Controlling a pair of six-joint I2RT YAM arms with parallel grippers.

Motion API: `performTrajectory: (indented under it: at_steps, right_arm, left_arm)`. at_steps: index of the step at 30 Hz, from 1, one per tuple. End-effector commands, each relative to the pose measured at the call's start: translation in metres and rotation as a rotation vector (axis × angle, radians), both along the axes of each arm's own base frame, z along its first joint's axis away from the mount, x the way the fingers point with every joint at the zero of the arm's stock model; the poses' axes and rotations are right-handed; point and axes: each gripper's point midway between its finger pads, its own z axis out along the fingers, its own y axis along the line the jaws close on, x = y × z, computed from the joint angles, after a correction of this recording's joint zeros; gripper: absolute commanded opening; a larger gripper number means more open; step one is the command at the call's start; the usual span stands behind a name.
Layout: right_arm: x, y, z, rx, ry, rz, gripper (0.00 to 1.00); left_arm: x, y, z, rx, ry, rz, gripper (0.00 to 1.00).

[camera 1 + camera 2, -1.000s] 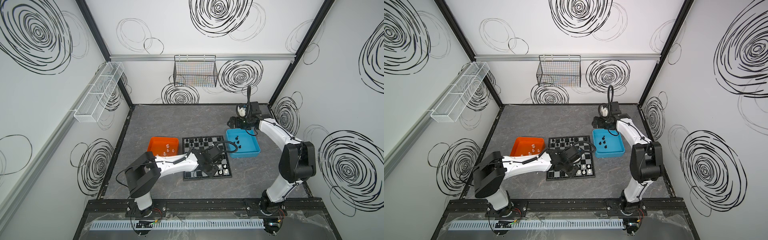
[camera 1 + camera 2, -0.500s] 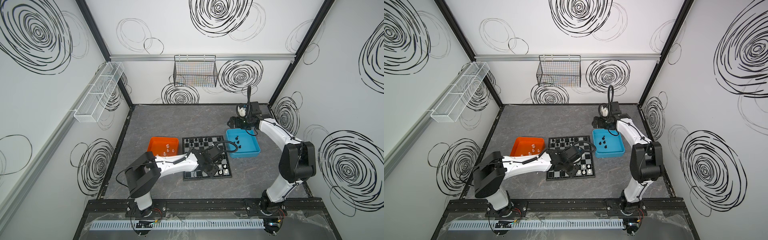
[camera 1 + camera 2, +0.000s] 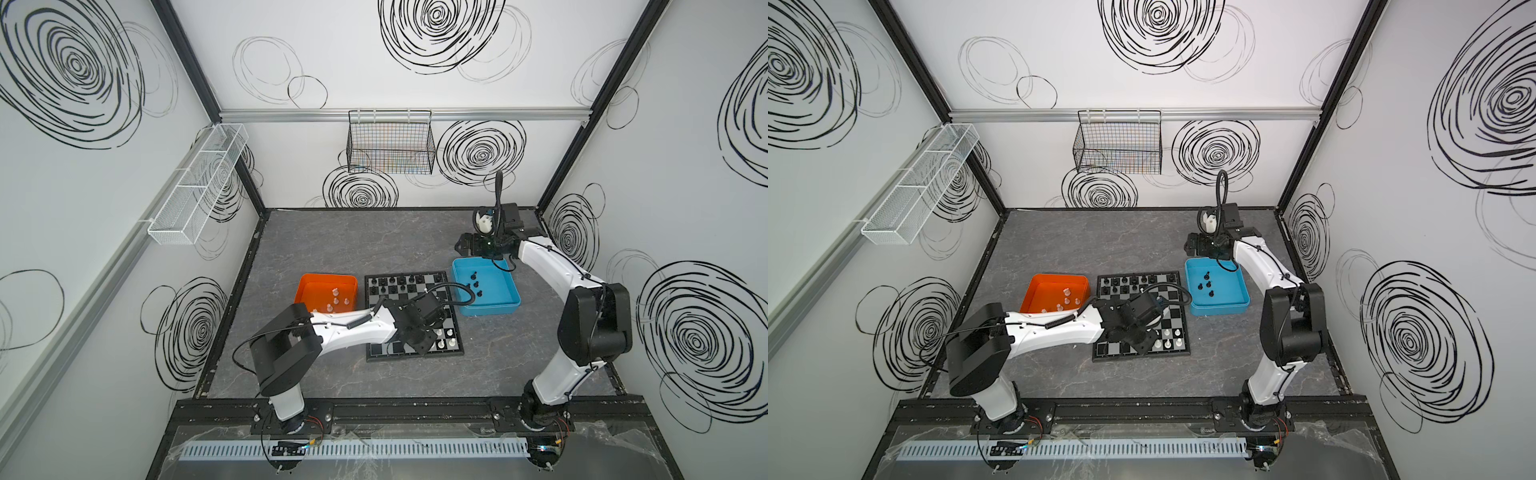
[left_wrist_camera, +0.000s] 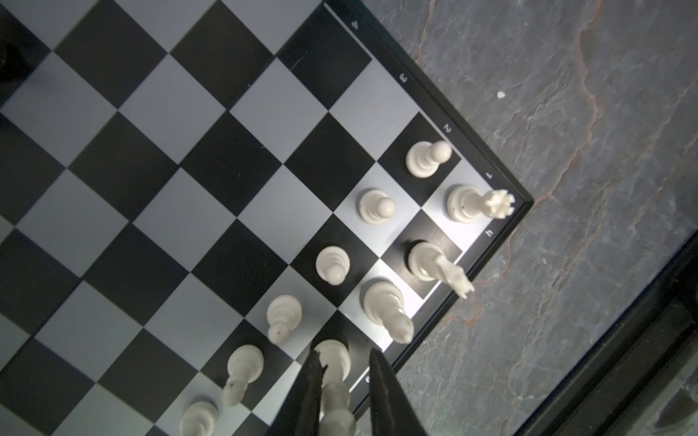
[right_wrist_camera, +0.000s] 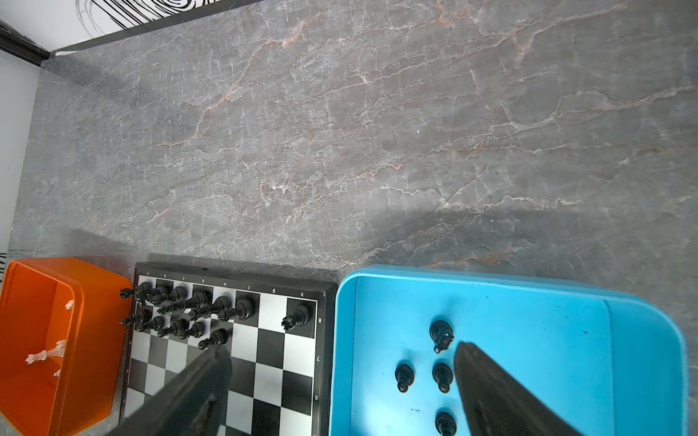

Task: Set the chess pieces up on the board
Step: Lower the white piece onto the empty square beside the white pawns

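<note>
**Left pincer (image 4: 344, 355): white piece down on the edge row**

My jaws stand parted round a tall white plastic chessman (image 4: 334, 383), upright on the black-and-silver chequered board (image 4: 234, 173). One finger is clear of it. The arm has not shifted since a second ago, so I judge the piece released. My right pincer (image 5: 340, 349) gapes wide by the blue plastic tray (image 3: 490, 311). Grey marbled tabletop (image 4: 566, 113); white walls (image 3: 415, 83) with black swirls.

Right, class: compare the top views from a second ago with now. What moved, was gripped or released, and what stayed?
Nothing visibly moved in the top views. The left gripper stays low over the board, at its near white rows, jaws either side of a white piece. The right gripper stays by the far edge of the blue tray, open. The loose white pieces in the orange tray lie as before.
</note>
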Motion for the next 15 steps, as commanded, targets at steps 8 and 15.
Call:
performTrajectory:
  at_steps: [8, 15]
  right_arm:
    - [0.0003, -0.0007, 0.0069, 0.006, -0.023, 0.005, 0.96]
    - [0.0003, -0.001, 0.0072, 0.007, -0.022, 0.005, 0.96]
  left_arm:
    - [-0.0011, 0.0082, 0.0066, 0.029, 0.011, 0.025, 0.32]
    - [-0.0008, 0.0074, 0.0062, 0.035, 0.014, 0.02, 0.27]
